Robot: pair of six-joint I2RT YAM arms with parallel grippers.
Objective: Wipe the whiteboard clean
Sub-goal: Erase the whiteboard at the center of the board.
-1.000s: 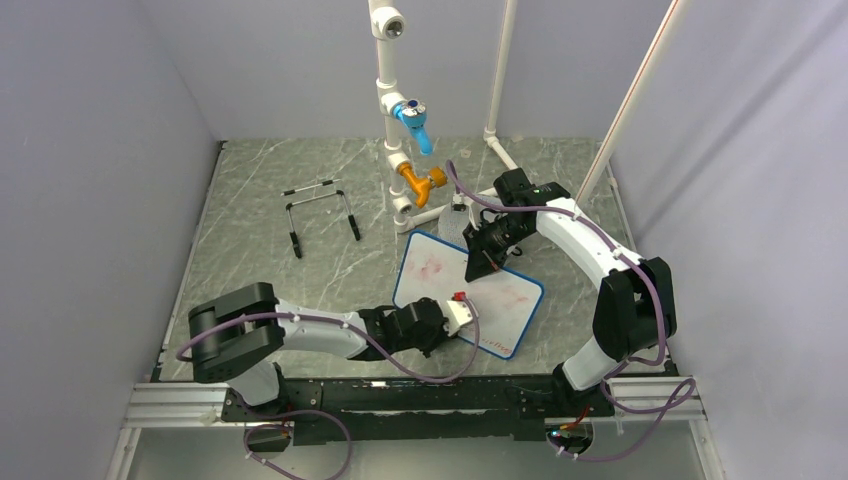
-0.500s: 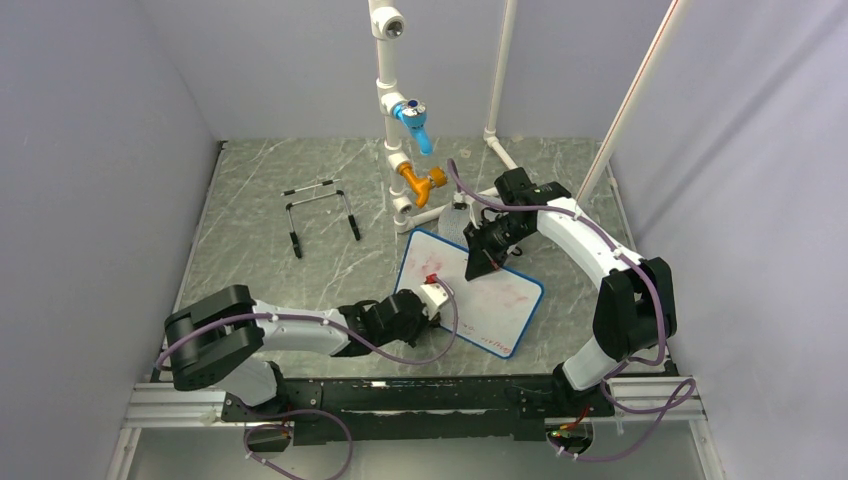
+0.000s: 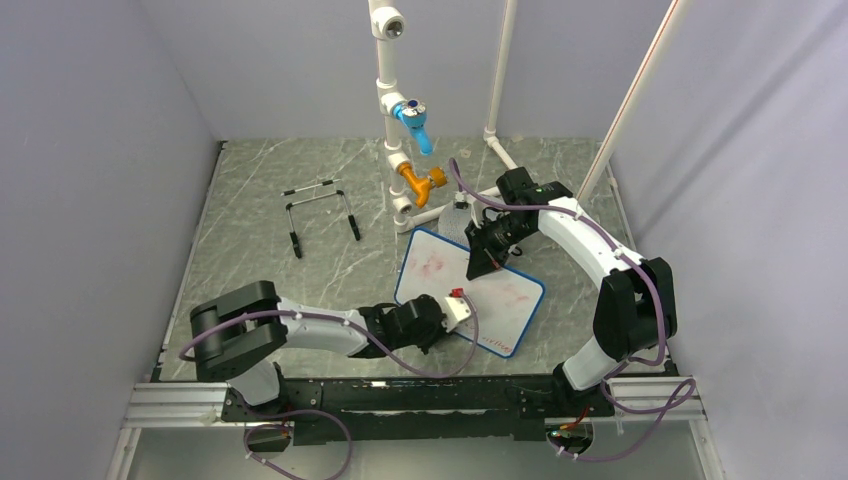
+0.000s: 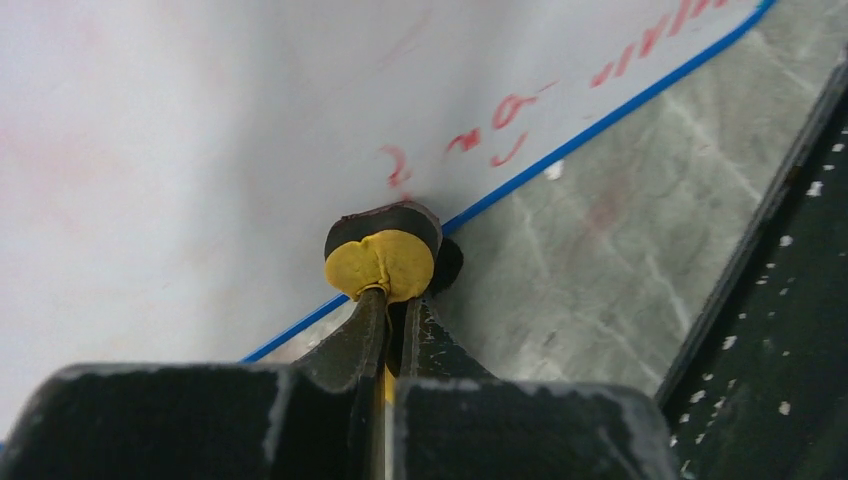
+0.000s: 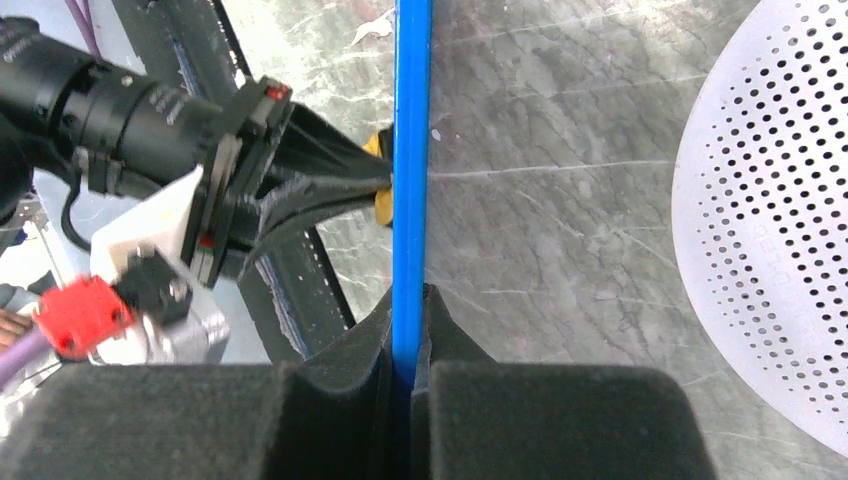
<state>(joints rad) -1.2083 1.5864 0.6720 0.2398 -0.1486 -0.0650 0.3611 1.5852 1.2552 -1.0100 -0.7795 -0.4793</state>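
Pinching yellow pad (image 4: 381, 263) with left gripper (image 4: 393, 303), against whiteboard (image 4: 200, 130) edge beside red marks (image 4: 478, 137). Clamping blue frame (image 5: 411, 150) edge-on with right gripper (image 5: 408, 312).

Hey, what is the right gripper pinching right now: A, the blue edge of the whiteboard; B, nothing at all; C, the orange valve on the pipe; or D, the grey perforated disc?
A: in the right wrist view the right gripper is shut on the blue frame of the whiteboard, with the perforated disc lying apart from it.
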